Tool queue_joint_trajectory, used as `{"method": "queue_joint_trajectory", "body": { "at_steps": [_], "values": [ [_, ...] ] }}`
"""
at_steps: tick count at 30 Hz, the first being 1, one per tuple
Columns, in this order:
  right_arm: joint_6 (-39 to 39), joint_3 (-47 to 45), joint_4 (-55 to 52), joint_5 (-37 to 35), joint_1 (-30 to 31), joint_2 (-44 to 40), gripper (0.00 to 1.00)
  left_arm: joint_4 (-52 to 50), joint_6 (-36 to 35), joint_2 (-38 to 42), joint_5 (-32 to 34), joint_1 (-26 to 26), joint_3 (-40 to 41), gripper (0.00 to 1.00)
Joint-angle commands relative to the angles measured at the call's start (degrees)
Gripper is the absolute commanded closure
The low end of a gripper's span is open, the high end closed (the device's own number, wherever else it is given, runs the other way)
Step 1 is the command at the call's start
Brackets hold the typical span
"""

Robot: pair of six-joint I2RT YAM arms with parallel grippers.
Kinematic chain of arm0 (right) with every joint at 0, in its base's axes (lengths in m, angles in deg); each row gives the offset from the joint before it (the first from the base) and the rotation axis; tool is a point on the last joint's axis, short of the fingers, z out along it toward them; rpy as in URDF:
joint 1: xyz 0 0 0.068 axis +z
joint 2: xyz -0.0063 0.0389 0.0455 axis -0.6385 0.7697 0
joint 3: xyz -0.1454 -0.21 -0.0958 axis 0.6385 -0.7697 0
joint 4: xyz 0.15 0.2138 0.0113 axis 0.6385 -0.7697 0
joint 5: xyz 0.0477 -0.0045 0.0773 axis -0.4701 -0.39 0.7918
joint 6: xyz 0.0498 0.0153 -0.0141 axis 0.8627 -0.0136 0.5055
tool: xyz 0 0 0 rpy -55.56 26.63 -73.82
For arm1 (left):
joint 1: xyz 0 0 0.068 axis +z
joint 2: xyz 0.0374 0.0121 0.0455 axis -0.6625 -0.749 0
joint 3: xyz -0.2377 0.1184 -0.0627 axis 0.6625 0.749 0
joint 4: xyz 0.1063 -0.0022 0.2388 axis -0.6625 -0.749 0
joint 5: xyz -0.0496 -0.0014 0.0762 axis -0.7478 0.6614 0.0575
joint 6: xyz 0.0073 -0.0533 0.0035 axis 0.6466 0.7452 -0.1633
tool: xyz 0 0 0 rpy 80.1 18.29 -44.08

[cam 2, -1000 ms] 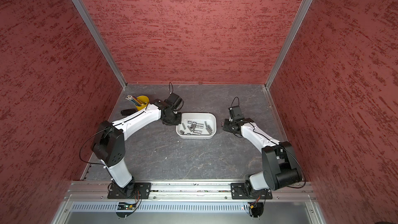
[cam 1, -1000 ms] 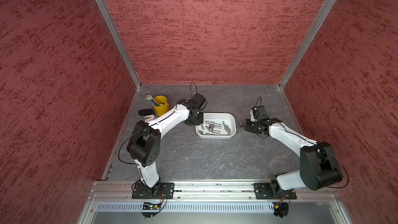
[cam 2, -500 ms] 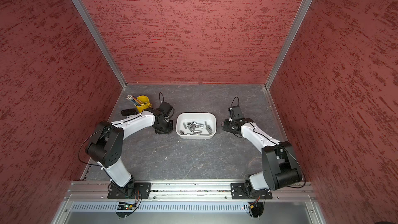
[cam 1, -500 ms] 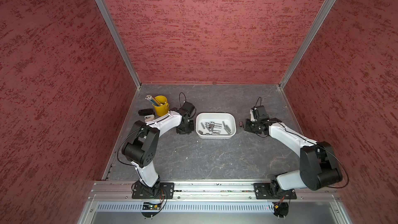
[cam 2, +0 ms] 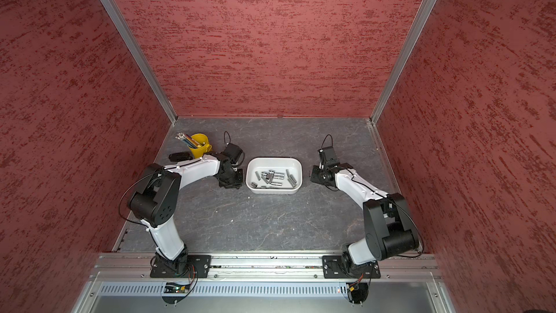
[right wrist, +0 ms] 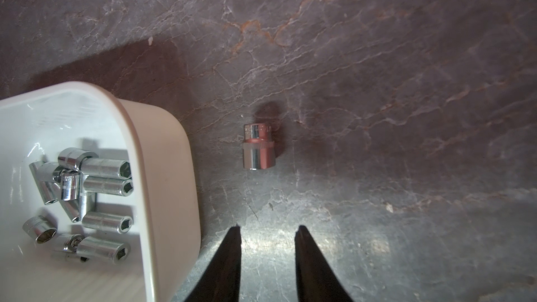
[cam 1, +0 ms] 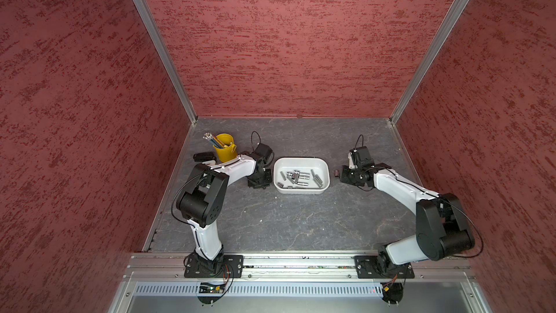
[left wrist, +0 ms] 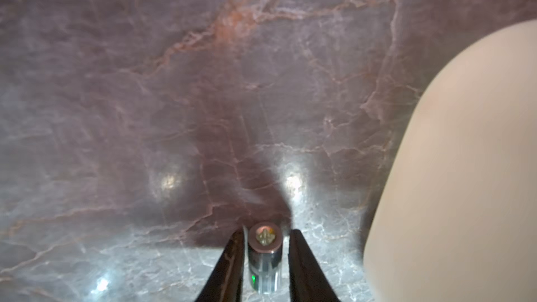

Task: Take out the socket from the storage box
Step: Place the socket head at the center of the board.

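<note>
The white storage box (cam 1: 301,160) (cam 2: 273,160) sits mid-table and holds several chrome sockets (cam 1: 301,177) (right wrist: 104,184). My left gripper (cam 1: 257,183) (left wrist: 268,230) is down at the table just left of the box. A socket (left wrist: 265,262) stands upright between its fingers, with a thin gap on each side, so the jaws are open. The box wall (left wrist: 465,169) is close beside it. My right gripper (cam 1: 343,176) (right wrist: 268,227) is open and empty to the right of the box (right wrist: 174,169). Another socket (right wrist: 258,149) (cam 1: 336,172) lies on the table just ahead of it.
A yellow cup (cam 1: 224,147) with pencils stands at the back left, with a small black object (cam 1: 204,155) beside it. Red walls close in three sides. A metal rail (cam 1: 301,261) carrying both arm bases runs along the front edge.
My left gripper moved from the box's left end out to the left and down to the table, then its jaws parted from the socket. The right arm stayed still.
</note>
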Motion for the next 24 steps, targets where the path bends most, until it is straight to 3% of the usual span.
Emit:
{"method": "queue_joint_trajectory", "body": {
  "at_steps": [1, 14, 18, 24],
  "values": [
    [-0.4, 1.4, 0.0, -0.1, 0.4, 0.1, 0.65, 0.2, -0.8, 0.0, 0.0, 0.4, 0.5, 0.64],
    [-2.9, 3.9, -2.5, 0.5, 2.1, -3.3, 0.66, -3.5, -2.0, 7.1, 0.6, 0.5, -0.8, 0.56],
    [-6.0, 10.5, -6.7, 0.1, 7.0, -2.0, 0.66, -5.7, -2.4, 11.7, 1.2, 1.1, -1.0, 0.55],
    [-12.9, 25.6, -14.5, 0.1, 14.7, 10.0, 0.66, -10.5, -4.5, 18.5, 1.6, 1.8, -1.2, 0.54]
  ]
}}
